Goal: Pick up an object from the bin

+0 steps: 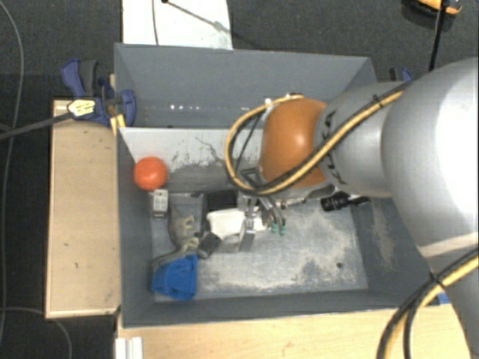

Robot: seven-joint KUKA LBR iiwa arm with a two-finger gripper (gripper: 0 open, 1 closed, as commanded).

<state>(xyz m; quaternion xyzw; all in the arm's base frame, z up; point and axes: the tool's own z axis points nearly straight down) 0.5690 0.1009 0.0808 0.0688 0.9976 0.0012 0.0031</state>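
Closest to me, a crumpled blue cloth (176, 277) lies in the grey metal bin's (314, 264) front-left corner. Past it, mid-bin, my gripper (258, 226) sits low just beside a small white blocky piece (224, 221). Whether the gripper is released or clenched I cannot tell. Farthest off, back-left, rests a round orange ball (150, 173).

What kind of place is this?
Most likely a robot lab or workshop. A big robot arm reaches into a grey metal bin of loose things, like an orange ball and a blue cloth, and cables trail over the dark floor.
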